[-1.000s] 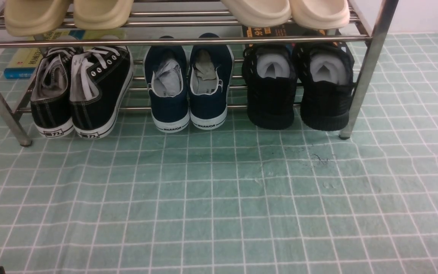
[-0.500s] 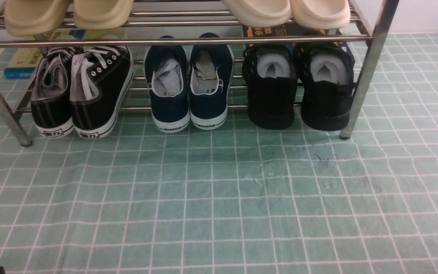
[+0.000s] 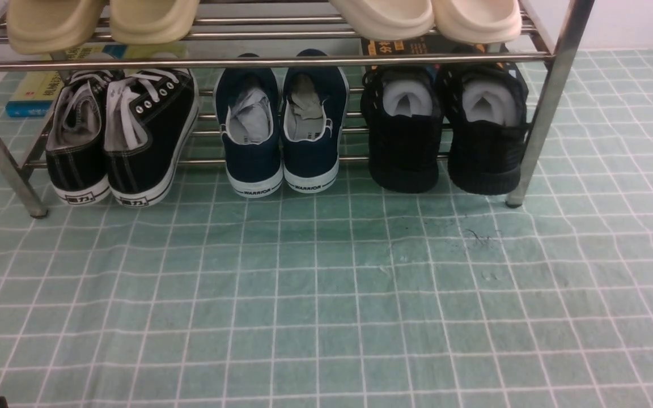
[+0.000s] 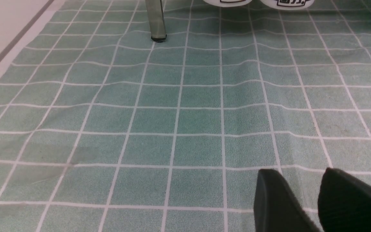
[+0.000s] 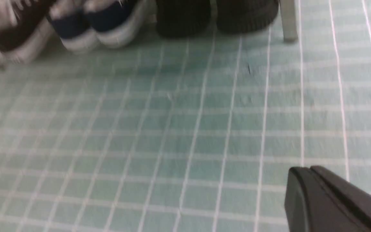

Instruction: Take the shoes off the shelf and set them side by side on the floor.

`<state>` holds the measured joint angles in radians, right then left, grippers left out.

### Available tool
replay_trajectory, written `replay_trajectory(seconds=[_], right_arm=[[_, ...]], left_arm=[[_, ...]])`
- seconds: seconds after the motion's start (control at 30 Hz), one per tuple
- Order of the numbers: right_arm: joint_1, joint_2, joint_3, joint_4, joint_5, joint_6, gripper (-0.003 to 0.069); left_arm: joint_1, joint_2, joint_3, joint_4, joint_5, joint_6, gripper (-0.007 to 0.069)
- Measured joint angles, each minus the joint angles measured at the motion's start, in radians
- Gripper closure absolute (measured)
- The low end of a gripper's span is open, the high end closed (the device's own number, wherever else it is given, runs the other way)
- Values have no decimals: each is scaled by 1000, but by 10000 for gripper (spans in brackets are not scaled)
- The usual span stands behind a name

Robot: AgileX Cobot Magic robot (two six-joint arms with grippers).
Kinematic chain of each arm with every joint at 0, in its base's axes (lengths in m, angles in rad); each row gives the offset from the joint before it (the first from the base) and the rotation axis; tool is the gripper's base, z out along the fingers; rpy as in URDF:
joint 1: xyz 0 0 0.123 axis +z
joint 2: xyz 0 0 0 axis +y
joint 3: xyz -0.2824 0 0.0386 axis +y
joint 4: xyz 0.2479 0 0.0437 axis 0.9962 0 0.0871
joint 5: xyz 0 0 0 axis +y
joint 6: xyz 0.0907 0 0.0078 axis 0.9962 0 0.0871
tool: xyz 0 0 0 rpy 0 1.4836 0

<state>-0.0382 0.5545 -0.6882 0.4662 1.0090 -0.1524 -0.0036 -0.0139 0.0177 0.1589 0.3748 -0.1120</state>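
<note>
Floor (image 3: 326, 294) is pale green cloth with a thin white grid, slightly wrinkled, with a small dark scuff (image 3: 476, 235) in front of the shelf's right leg. The steel-tube shelf (image 3: 553, 85) stands on it at the far side, and a white wall (image 3: 632, 22) is behind at the right. The shoes (image 3: 406, 141), the all-black knit pair with white stuffing, sit side by side at the right end of the lower tier, heels toward the camera, just beside the right leg. Navy shoes (image 3: 281, 130) sit mid-tier, black canvas sneakers (image 3: 122, 136) at the left, slippers (image 3: 100, 20) on the upper tier. A book (image 3: 37, 90) lies behind the shelf at the left. Left tool (image 4: 298, 175) is low over bare floor, jaws parted, gripping nothing. Right tool (image 5: 311, 170) has its jaws pressed together and empty; that view is blurred.
</note>
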Motion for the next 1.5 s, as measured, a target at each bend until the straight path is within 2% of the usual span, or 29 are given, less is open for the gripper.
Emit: replay_trajectory(seconds=[0.07,0.1,0.13,0.23,0.33,0.43,0.53,0.63,0.77,0.8,0.87,0.97,1.03,1.07,1.1,1.13,1.2,1.33,1.5], right_arm=[[0,88,-38,-8,76,-28,670],[0,195,-79,11,154,-96,669],[0,217,-86,16,161,-112,669],[8,372,-121,168,213,-249,665],[66,512,-153,333,213,-398,662],[156,628,-214,373,212,-435,660],[292,747,-323,304,211,-377,659],[381,829,-424,204,191,-290,656],[518,979,-643,-23,107,-69,611],[523,992,-664,-34,101,-49,607],[570,1075,-789,-173,76,57,537],[600,1182,-945,-304,72,152,410],[603,1245,-1034,-353,72,182,316],[603,1259,-1054,-358,72,187,307],[603,1313,-1130,-395,72,196,232],[603,1325,-1149,-398,72,197,224],[603,1397,-1249,-438,72,200,140],[603,1491,-1370,-479,47,174,81],[603,1552,-1403,-536,-13,144,80]], left_arm=[[0,0,0,0,0,0,385],[0,0,0,1,0,0,385],[0,0,0,1,0,0,385],[0,0,0,1,0,0,385],[0,0,0,1,0,0,385],[0,0,0,1,0,0,385],[0,0,0,1,0,0,385],[0,0,0,1,0,0,385],[0,0,0,1,0,0,384],[0,0,0,1,0,0,384],[0,0,0,1,0,0,383],[0,0,0,1,0,0,384],[0,0,0,1,0,0,384],[0,0,0,1,0,0,384],[0,0,0,1,0,0,384],[0,0,0,1,0,0,384],[0,0,0,1,0,0,384],[0,0,0,1,0,0,384],[0,0,0,1,0,0,384]])
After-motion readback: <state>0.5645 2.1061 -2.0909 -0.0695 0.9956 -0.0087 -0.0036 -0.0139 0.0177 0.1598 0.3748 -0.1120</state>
